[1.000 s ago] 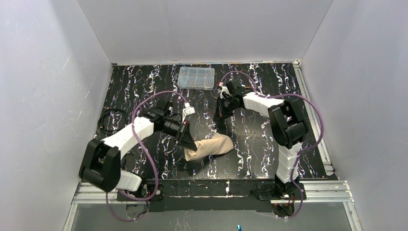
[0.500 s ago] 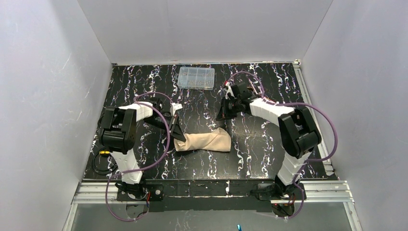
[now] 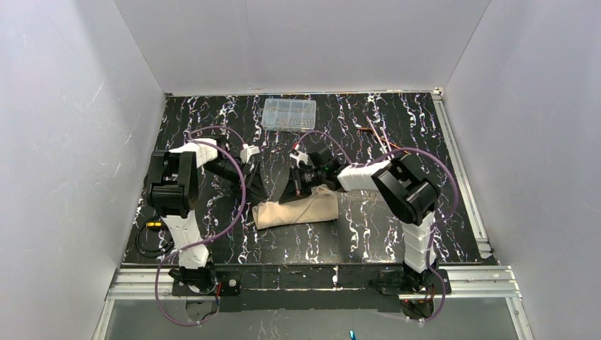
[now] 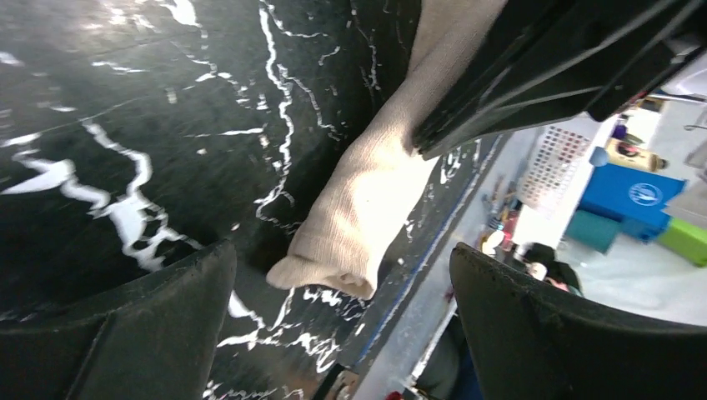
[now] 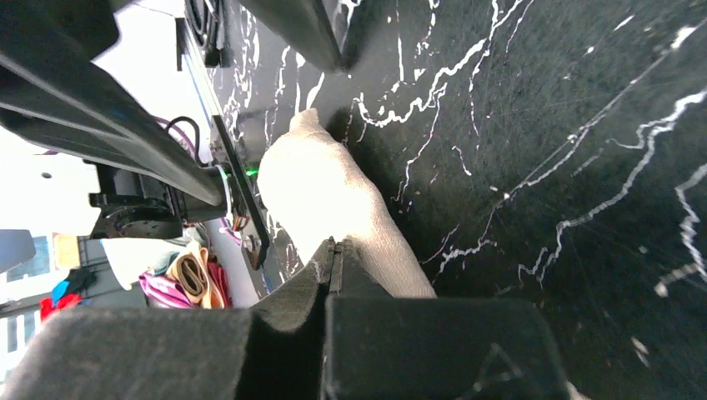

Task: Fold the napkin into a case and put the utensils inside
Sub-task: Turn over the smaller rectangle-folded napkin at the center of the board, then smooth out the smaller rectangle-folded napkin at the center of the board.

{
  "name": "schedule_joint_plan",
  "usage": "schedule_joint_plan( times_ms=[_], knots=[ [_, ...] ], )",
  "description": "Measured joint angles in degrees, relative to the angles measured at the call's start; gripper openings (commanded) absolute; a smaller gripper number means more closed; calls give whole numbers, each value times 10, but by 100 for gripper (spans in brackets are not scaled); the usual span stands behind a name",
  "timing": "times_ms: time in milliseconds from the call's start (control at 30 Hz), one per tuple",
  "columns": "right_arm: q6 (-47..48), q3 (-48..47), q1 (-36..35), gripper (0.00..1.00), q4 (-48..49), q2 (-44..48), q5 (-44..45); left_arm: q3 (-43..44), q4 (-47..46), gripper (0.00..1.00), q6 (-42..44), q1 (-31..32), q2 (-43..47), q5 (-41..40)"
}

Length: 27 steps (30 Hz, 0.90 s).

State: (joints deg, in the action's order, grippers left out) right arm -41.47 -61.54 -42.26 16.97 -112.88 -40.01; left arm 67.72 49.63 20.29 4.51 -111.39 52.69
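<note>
The left hand [image 4: 342, 254] stands wide open. Its two dark fingers [image 4: 150, 325] are spread apart, with one end of the napkin [image 4: 367, 183] lying in the gap between them, touched by neither. The right hand [image 5: 333, 250] is closed, its fingertips pressed together and set down against the top of the cloth; whether any fabric is pinched between them I cannot tell. Seen from above, both hands come at the napkin from its far side, the left at its left end and the right nearer its middle. The napkin is a narrow, layered beige bundle lying flat, its length running left to right, on the black white-veined worktop [image 3: 368, 234], about midway between the two arm bases. A clear compartment box [image 3: 289, 114] sits well apart from it at the far edge
</note>
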Motion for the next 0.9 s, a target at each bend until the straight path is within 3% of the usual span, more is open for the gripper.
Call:
schedule_joint_plan(
  times_ms=[233, 367, 467, 667, 900],
  knots=[
    [-34, -5, -14, 1, 42, -39, -25, 17, 6, 98, 27, -14, 47, -58],
    [-38, -12, -14, 1, 57, -51, -26, 23, 20, 92, 51, 0, 106, -62],
    [-41, -26, -14, 1, 59, -67, -26, 23, 28, 81, 70, 35, 137, -61],
    [-38, -51, -11, 1, 50, -75, -27, -33, 13, 48, 97, 114, 156, -72],
    [7, -90, 40, 1, -40, -71, -23, -50, -3, 26, 122, 139, 137, -91]
  ],
)
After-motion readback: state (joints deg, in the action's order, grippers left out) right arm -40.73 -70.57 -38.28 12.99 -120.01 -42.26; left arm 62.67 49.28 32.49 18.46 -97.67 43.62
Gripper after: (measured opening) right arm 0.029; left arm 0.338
